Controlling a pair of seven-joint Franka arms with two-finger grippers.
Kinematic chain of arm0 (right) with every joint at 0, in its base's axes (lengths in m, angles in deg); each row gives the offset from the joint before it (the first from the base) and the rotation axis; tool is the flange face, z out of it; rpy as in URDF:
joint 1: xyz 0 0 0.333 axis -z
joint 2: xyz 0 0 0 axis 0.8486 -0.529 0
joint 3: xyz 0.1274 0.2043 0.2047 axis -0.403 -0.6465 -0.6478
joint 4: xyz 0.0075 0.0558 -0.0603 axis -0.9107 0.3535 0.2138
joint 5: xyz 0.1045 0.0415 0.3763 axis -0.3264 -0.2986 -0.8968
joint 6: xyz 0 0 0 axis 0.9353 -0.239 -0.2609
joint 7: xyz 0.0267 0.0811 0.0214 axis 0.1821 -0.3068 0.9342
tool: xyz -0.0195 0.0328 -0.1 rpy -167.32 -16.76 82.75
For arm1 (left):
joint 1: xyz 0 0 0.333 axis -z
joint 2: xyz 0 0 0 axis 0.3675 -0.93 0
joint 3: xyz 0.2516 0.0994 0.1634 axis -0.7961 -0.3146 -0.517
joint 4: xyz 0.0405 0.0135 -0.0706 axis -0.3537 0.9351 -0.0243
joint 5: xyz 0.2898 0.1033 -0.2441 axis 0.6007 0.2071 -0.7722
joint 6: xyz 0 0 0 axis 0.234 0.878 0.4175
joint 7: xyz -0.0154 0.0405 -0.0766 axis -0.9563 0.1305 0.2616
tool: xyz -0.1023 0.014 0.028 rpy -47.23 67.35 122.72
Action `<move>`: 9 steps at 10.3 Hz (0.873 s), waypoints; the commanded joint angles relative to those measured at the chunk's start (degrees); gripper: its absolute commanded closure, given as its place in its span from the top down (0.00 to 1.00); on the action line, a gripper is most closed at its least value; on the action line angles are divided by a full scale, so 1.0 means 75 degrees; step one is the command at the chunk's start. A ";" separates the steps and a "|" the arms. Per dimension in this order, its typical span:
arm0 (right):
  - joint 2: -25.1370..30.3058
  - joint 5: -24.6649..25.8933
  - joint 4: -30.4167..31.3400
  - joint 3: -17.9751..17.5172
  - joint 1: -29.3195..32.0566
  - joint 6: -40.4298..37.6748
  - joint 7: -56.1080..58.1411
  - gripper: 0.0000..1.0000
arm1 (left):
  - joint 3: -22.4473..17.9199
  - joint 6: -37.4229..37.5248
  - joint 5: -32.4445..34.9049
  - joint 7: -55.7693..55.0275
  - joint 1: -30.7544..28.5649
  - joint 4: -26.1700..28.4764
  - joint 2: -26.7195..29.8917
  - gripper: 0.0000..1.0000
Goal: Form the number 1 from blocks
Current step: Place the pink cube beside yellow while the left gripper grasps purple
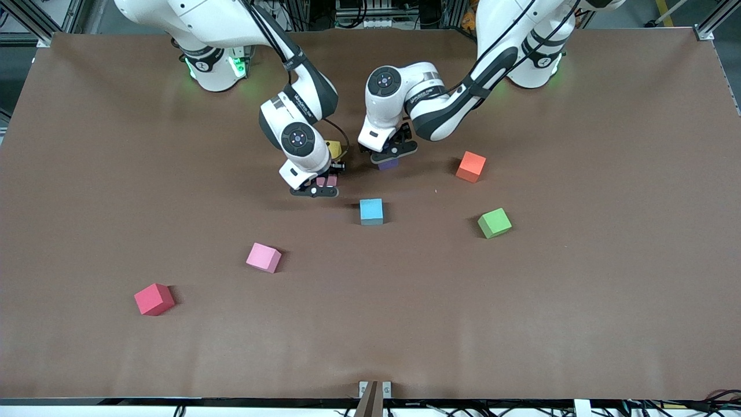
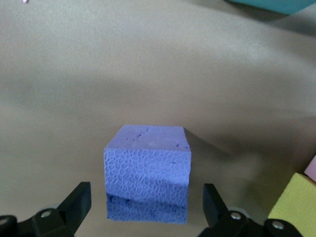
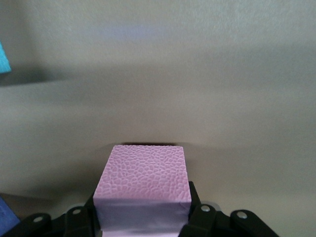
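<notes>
Pink block (image 3: 142,183) in right pincer (image 3: 143,217).

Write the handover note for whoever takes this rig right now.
Right tool: shut on a pink block, low near the yellow block.
Left tool: open, straddling the purple block at mid-table.
Blue block lies nearer the front camera; second pink block nearer still, toward the right arm's end.
Done: no number 1 visible yet.
Left: line up the blocks.

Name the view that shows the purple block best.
The left wrist view: the purple block fills the centre, between the open left pincer. The front view shows a sliver under that pincer; the right wrist view, perhaps a corner.
</notes>
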 commanded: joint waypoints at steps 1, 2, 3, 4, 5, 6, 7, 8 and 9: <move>0.0155 -0.0156 0.0185 -0.0108 0.0083 0.0026 -0.0086 0.96 | -0.0016 -0.0046 0.0114 -0.0116 0.0019 -0.0148 -0.0239 1.00; 0.0201 -0.0168 0.0185 -0.0108 0.0153 -0.0009 -0.0075 1.00 | -0.0016 -0.0046 0.0115 -0.0117 0.0008 -0.0171 -0.0251 1.00; 0.0353 -0.0168 0.0185 -0.0108 0.0281 -0.0021 -0.0040 1.00 | -0.0074 -0.0046 0.0127 -0.0117 0.0019 -0.0183 -0.0286 1.00; 0.0528 -0.0156 0.0150 -0.0108 0.0746 -0.0137 0.0112 1.00 | -0.0087 -0.0046 0.0127 -0.0105 0.0019 -0.0241 -0.0322 1.00; 0.0739 -0.0168 0.0069 -0.0142 0.1134 -0.0277 0.0449 1.00 | -0.0098 -0.0046 0.0127 -0.0093 0.0019 -0.0346 -0.0415 1.00; 0.0776 -0.0168 -0.0071 -0.0166 0.1521 -0.0302 0.0731 1.00 | -0.0145 -0.0046 0.0162 -0.0070 0.0019 -0.0393 -0.0474 1.00; 0.0660 -0.0168 -0.0293 -0.0155 0.1756 -0.0290 0.0757 1.00 | -0.0157 -0.0034 0.0174 0.0000 -0.0004 -0.0394 -0.0463 0.60; 0.0520 -0.0156 -0.0574 -0.0131 0.2002 -0.0302 0.0676 1.00 | -0.0157 -0.0011 0.0174 0.0047 0.0007 -0.0394 -0.0463 0.18; 0.0263 -0.0145 -0.0913 -0.0073 0.2260 -0.0290 0.0618 1.00 | -0.0157 0.0024 0.0174 0.0047 0.0019 -0.0394 -0.0451 0.00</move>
